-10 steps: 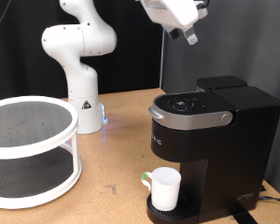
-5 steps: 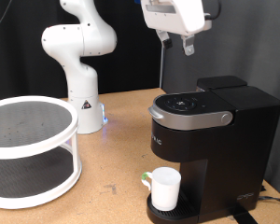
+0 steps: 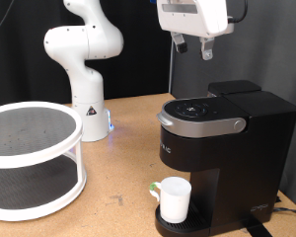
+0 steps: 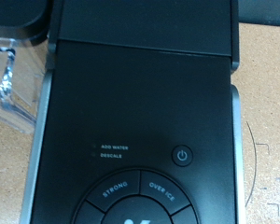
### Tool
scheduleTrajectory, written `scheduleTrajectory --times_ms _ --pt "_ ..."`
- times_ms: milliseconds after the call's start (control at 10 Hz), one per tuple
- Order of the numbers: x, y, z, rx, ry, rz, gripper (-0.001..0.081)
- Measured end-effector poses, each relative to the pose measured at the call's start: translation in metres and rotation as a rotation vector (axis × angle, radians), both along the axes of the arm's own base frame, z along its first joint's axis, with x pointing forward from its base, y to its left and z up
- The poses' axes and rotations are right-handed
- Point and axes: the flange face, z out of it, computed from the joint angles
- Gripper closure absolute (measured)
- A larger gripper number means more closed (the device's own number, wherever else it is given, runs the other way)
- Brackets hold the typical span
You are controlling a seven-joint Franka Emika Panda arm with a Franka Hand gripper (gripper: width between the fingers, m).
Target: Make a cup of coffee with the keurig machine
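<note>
While the arm hung high at the exterior view's top, the claw (image 3: 193, 46) pointed straight down above the keurig machine (image 3: 222, 158), well clear of its lid, with its two fingers (image 3: 208, 48) standing apart and nothing between them. The machine sat on the wooden counter (image 3: 118, 168) toward the exterior view's right, its grey-silver lid handle (image 3: 199, 125) down and closed over the top. The cup (image 3: 174, 199) stood upright on the round drip tray (image 3: 187, 227) under the spout, its handle turned toward the exterior view's left; from this angle what the cup held could not be made out. At the exterior view's left a white two-tier round rack (image 3: 35, 158) rested on the counter, both of its shelves showing only their dark perforated surfaces. The wrist view looked down on the machine's black top (image 4: 145, 121), where the power button (image 4: 182, 156), the "STRONG" button (image 4: 115, 189) and the "OVER ICE" button (image 4: 162, 189) showed; the fingers themselves did not appear there.
</note>
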Motion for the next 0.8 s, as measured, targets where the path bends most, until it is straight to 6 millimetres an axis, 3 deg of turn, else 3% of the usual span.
scheduleTrajectory --times_ms 500,800 --pt "0.004 -0.001 -0.009 -0.057 -0.068 0.003 0.0001" --pt "0.007 0.001 -0.026 -0.102 -0.048 0.021 0.0001"
